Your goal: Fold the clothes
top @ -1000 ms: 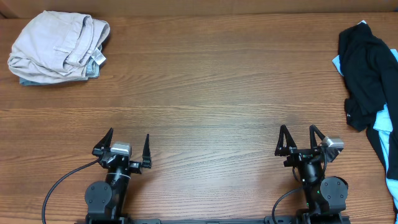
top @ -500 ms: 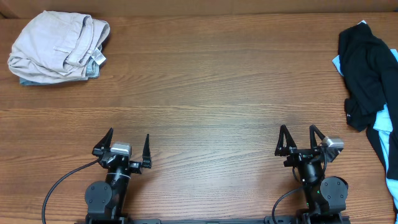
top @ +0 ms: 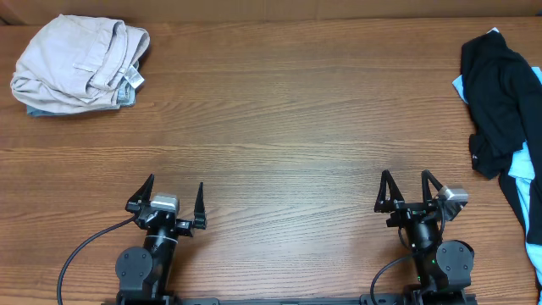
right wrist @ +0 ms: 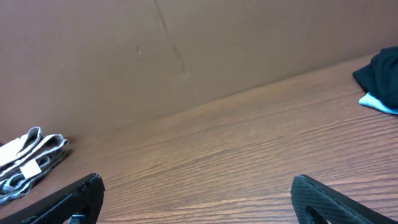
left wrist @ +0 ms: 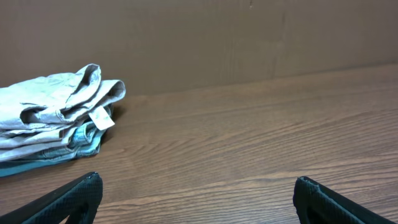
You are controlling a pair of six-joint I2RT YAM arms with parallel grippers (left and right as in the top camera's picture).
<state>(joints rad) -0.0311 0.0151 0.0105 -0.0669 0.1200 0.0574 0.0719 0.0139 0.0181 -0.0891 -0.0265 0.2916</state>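
A folded stack of beige and light blue clothes (top: 78, 63) lies at the far left of the wooden table; it also shows in the left wrist view (left wrist: 53, 118) and the right wrist view (right wrist: 28, 158). A heap of unfolded black and light blue clothes (top: 506, 110) lies at the right edge, its corner in the right wrist view (right wrist: 382, 78). My left gripper (top: 175, 198) (left wrist: 196, 193) is open and empty near the front edge. My right gripper (top: 406, 190) (right wrist: 196, 193) is open and empty near the front edge, left of the heap.
The wooden table (top: 288, 127) stretches between the two piles. A brown wall (left wrist: 217, 37) stands along the far edge.
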